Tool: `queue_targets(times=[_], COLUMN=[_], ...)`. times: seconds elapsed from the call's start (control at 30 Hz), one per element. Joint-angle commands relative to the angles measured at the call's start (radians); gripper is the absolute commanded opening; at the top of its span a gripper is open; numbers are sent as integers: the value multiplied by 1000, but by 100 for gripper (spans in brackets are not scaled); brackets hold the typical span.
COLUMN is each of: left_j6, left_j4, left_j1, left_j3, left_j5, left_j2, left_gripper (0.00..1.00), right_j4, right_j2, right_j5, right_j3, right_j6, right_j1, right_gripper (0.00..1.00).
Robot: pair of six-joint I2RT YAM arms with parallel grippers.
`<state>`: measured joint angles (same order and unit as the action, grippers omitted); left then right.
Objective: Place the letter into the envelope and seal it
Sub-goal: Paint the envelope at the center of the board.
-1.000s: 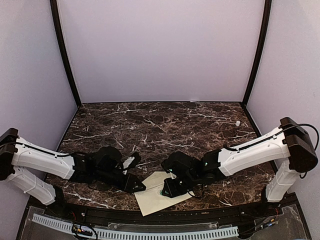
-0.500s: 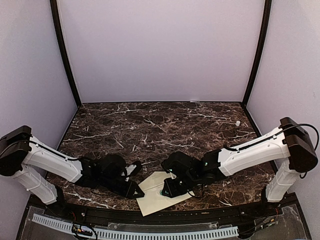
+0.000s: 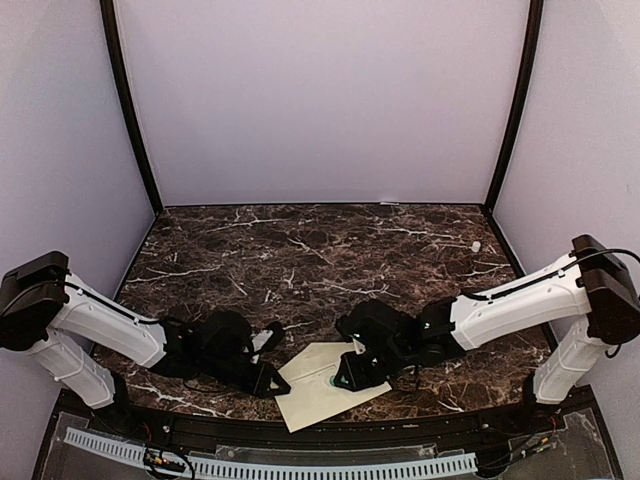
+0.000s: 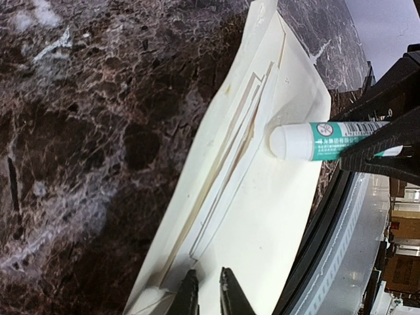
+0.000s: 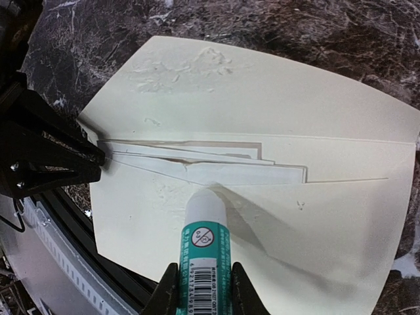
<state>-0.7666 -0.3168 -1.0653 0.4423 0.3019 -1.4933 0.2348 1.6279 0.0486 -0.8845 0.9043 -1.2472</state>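
The cream envelope [image 3: 318, 388] lies flat at the table's near edge, its flap [image 5: 197, 72] open and smeared. White edges of the letter [image 5: 230, 172] stick out of its pocket along the fold. My right gripper [image 5: 205, 289] is shut on a teal glue stick [image 5: 205, 243]. The stick's white tip rests on the envelope just below the letter's edge. My left gripper [image 4: 209, 289] rests at the envelope's left corner [image 4: 262, 216] with only a narrow gap between its jaws and nothing in it. From the top view, both grippers [image 3: 272, 382] [image 3: 347, 378] flank the envelope.
A black rail and a white cable track [image 3: 270, 465] run right beside the envelope's near edge. A small white object [image 3: 476, 244] sits far right on the marble table [image 3: 320, 250]. Lilac walls close in three sides.
My left gripper has lowered at the envelope's left corner and its jaws have narrowed. The right arm has shifted slightly right, still holding the glue stick on the envelope.
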Motion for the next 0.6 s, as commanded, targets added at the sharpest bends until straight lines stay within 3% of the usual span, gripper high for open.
queue_targets(times=[0.0, 0.57], left_j6=[12, 11], left_j4=[100, 90], left_j1=[-7, -7], left_j3=[-43, -32], left_j5=[-49, -30], left_j2=[-35, -45], left_gripper=[12, 10], right_j4=[61, 12], right_j2=[-40, -17], right_j5=[-30, 52], right_j3=[58, 29], right_j6=[13, -60], right_j1=[37, 28], right_gripper=[0, 0])
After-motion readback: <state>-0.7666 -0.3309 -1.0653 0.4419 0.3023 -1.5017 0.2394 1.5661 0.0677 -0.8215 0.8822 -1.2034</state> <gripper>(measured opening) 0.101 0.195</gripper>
